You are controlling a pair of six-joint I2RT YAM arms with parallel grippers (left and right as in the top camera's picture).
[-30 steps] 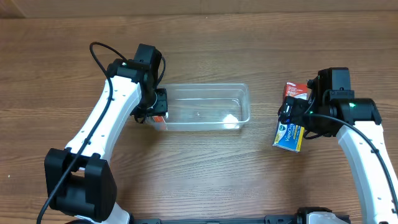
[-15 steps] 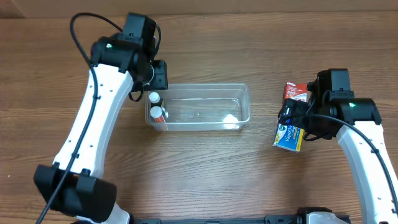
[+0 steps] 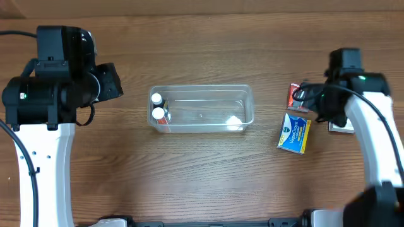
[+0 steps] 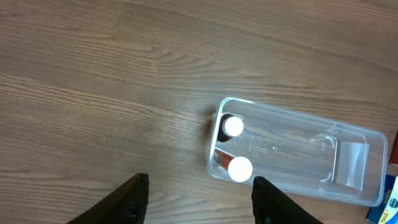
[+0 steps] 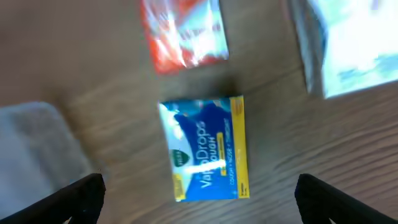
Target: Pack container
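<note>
**Moved since half a second ago.** The left arm has gone from the container's left end out to the worktop's left edge. The right arm has started down above the blue box.

**Item 1, container** (image 3: pixel 202 87). Clear bin at mid-worktop, long side parallel to the far edge.

**Item 2, two white-capped bottles** (image 3: pixel 156 99). They stand upright inside the container, close together at its left end.

**Item 3, blue box** (image 3: pixel 294 133). It lies flat between the container and the right edge, and is not packed.

**Item 4, red box** (image 3: pixel 297 98). It sits just beyond the blue box, toward the far edge.

**Item 5, white box** (image 3: pixel 341 126). It is nearest the right edge. The wrist view is blurred, so we cannot tell what it is.

**Left gripper** (image 4: pixel 199 193). Spread wide, nothing held.

**Right gripper** (image 5: pixel 199 180). Spread wide, nothing held, hanging above the blue box.

**Hazards, in our judgement.**
- The blue box lies flat, so fingers closing on it may slide it into the red box instead of gripping it.
- The light container may skid if its rim is struck.
- A box dropped toward the left end may topple the bottles.
</note>
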